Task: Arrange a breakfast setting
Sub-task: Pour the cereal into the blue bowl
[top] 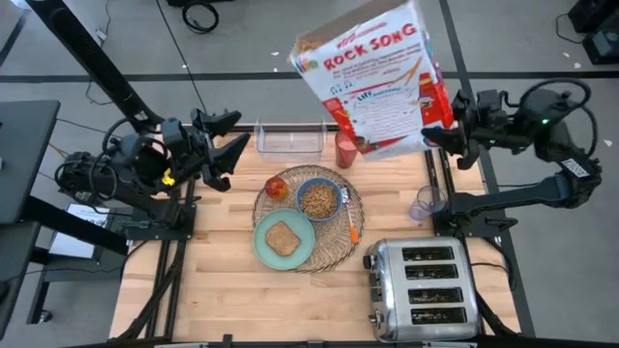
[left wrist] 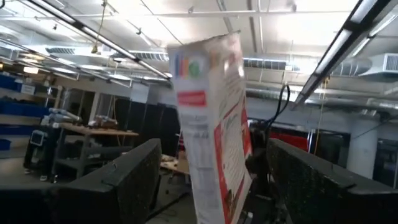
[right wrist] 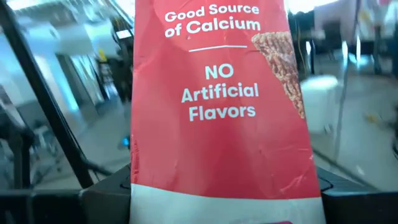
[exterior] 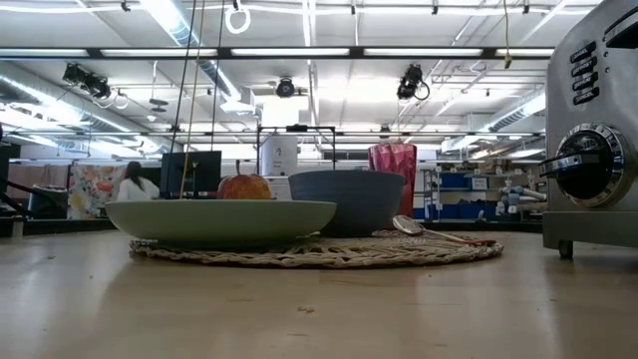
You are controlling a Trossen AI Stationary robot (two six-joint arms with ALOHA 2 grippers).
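Observation:
A round woven placemat (top: 334,253) lies mid-table. On it sit a mint-green plate (top: 263,249) with a toast slice (top: 282,238), a blue bowl (top: 318,198) of cereal, an apple (top: 277,187) and an orange-handled utensil (top: 353,228). A red cup (top: 345,151) stands just behind the mat. A "Rock Song" cereal box (top: 372,77) hangs high over the table's far side, with my right gripper (top: 443,124) shut on it. My left gripper (top: 235,135) is raised at the far left, open and empty, pointing toward the box (left wrist: 214,124). My right gripper pinches the cereal box between its two fingers (right wrist: 106,193), one on each broad face, so the red narrow side panel (right wrist: 224,124) fills the gap. The fingers come level from the table's right, near the box's lower end (top: 435,108). The box is lifted clear and tilted.
A chrome toaster (top: 426,290) stands at the near right. A clear tub (top: 288,140) sits at the far edge beside the cup, and a clear glass (top: 423,205) stands near the right arm's base. Bare wood lies at the table's near left.

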